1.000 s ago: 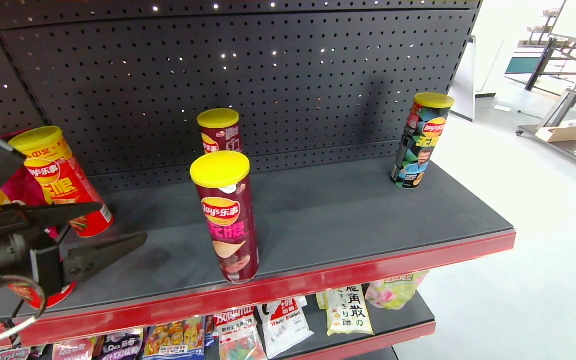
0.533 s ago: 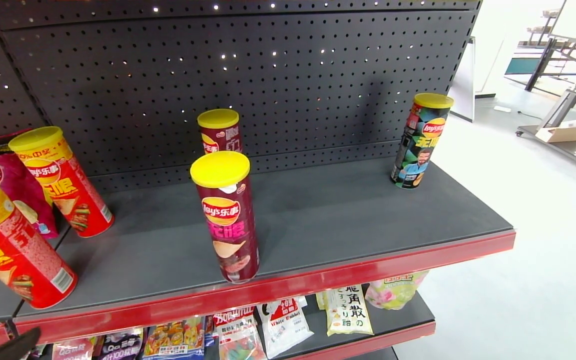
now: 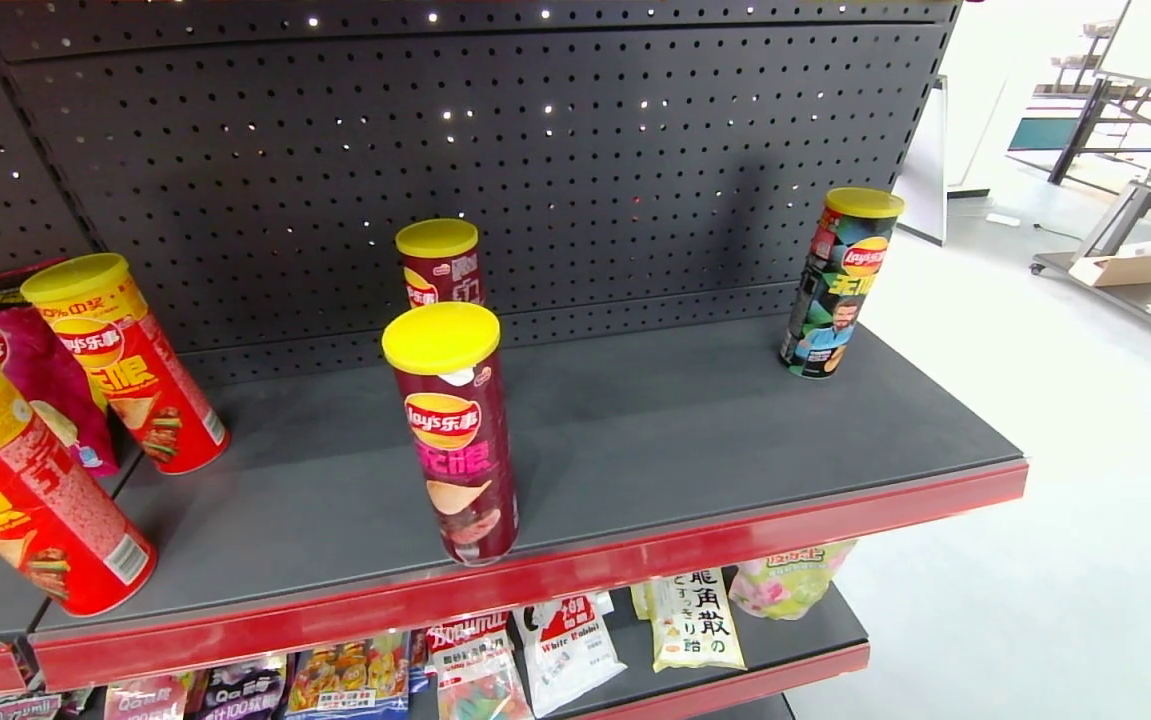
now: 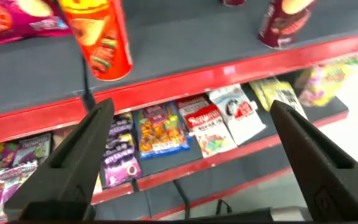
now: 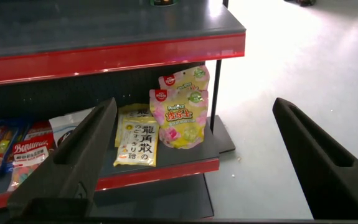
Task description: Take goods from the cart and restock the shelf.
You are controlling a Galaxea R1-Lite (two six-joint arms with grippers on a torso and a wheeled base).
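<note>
The dark shelf board (image 3: 635, 440) with a red front lip holds several chip cans. Two red cans stand at the left, one at the front (image 3: 25, 490) and one behind it (image 3: 125, 360). A maroon can (image 3: 455, 430) stands near the front middle, a second maroon can (image 3: 438, 262) by the pegboard, and a black-green can (image 3: 840, 282) at the right. My left gripper (image 4: 191, 104) is open and holds nothing, low in front of the shelf lip (image 4: 185, 78), below the red can (image 4: 101, 37). My right gripper (image 5: 194, 102) is open too, facing the lower shelf.
A purple snack bag (image 3: 30, 370) leans behind the red cans. The lower shelf carries several snack bags (image 3: 555, 650), among them yellow-green pouches (image 5: 182, 112). Bare board lies between the maroon and black-green cans. Open floor (image 3: 1085, 450) spreads to the right.
One second ago my open left gripper hung at the front red can on the shelf's left. It has since drawn back down and out of the head view, leaving that can standing.
</note>
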